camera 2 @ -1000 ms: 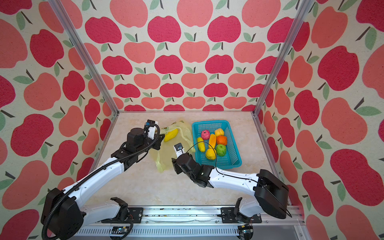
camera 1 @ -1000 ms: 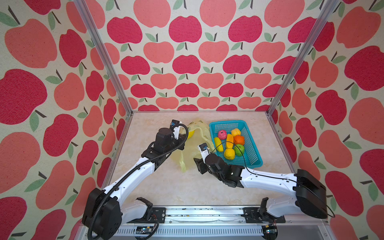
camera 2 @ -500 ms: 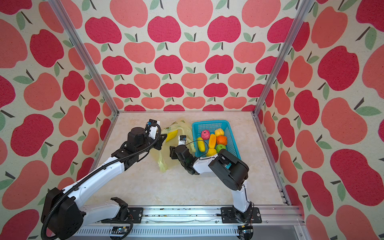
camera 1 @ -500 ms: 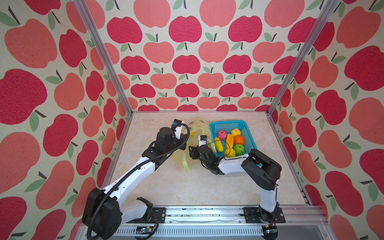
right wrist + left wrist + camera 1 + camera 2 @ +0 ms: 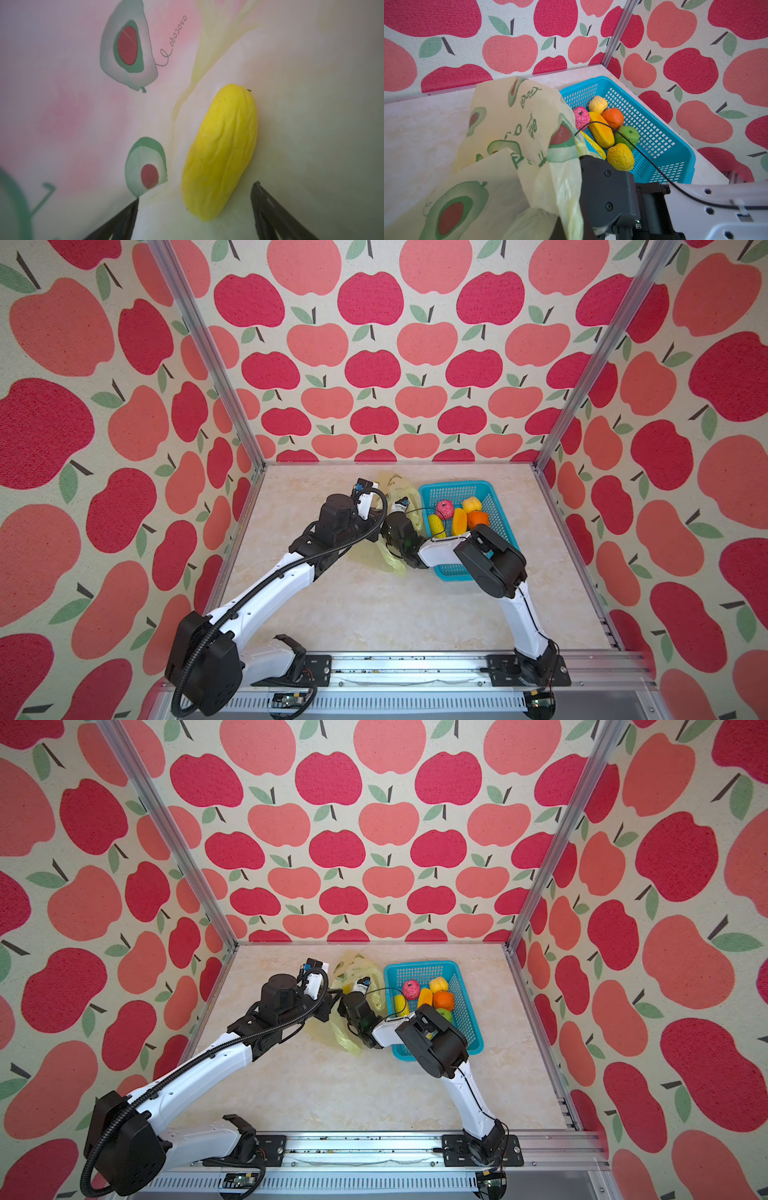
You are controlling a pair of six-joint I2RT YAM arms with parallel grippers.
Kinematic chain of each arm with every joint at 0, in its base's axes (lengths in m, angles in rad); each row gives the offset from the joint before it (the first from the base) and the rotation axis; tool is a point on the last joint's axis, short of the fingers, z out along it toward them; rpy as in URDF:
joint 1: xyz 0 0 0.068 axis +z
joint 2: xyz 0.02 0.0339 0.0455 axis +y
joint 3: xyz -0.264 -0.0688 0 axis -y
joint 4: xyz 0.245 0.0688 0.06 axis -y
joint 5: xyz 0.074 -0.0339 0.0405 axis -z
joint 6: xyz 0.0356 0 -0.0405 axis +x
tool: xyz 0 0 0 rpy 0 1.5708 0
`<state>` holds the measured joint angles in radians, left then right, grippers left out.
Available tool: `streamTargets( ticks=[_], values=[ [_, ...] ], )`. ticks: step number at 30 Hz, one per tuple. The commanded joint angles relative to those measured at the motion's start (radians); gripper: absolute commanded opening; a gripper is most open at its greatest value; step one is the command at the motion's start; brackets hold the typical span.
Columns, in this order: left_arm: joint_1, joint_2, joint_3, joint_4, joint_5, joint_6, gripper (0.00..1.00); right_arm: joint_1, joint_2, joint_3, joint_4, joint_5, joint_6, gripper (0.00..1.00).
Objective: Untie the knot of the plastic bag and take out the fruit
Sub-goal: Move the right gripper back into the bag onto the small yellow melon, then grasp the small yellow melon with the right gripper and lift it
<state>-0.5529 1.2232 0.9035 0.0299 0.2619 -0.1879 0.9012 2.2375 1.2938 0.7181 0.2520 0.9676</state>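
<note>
The right tool, jaws wide about the fruit inside the bag, could pinch film with it and drag the bag along.

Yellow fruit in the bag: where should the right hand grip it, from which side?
Pinch the yellow fruit across its narrow width, at the end nearest the right hand. It is long and slim; the open fingers flank that end, so go straight in.
</note>
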Motion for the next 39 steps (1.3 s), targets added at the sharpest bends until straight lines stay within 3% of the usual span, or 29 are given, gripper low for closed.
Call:
streamTargets(
  ticks=[1,9,15,23,31,39],
  values=[
    [-0.007,0.002,0.02,-0.004,0.024,0.025,0.0,0.007,0.05,0.09,-0.13,0.026,-0.005,0.87],
    [-0.007,-0.019,0.004,0.01,0.039,0.023,0.0,0.019,0.144,0.282,-0.397,0.178,-0.077,0.88],
    [-0.005,-0.04,-0.01,0.015,0.007,0.024,0.0,0.018,0.142,0.275,-0.422,0.245,-0.115,0.77],
    [0.043,-0.026,-0.025,0.017,-0.021,-0.024,0.0,0.022,0.065,0.143,-0.304,0.26,-0.168,0.55],
    [0.066,0.003,-0.03,0.028,-0.028,-0.036,0.0,0.073,-0.108,-0.091,-0.085,0.354,-0.3,0.35],
    [0.076,0.028,-0.035,0.04,-0.035,-0.038,0.0,0.125,-0.275,-0.342,0.133,0.301,-0.34,0.23]
  ],
)
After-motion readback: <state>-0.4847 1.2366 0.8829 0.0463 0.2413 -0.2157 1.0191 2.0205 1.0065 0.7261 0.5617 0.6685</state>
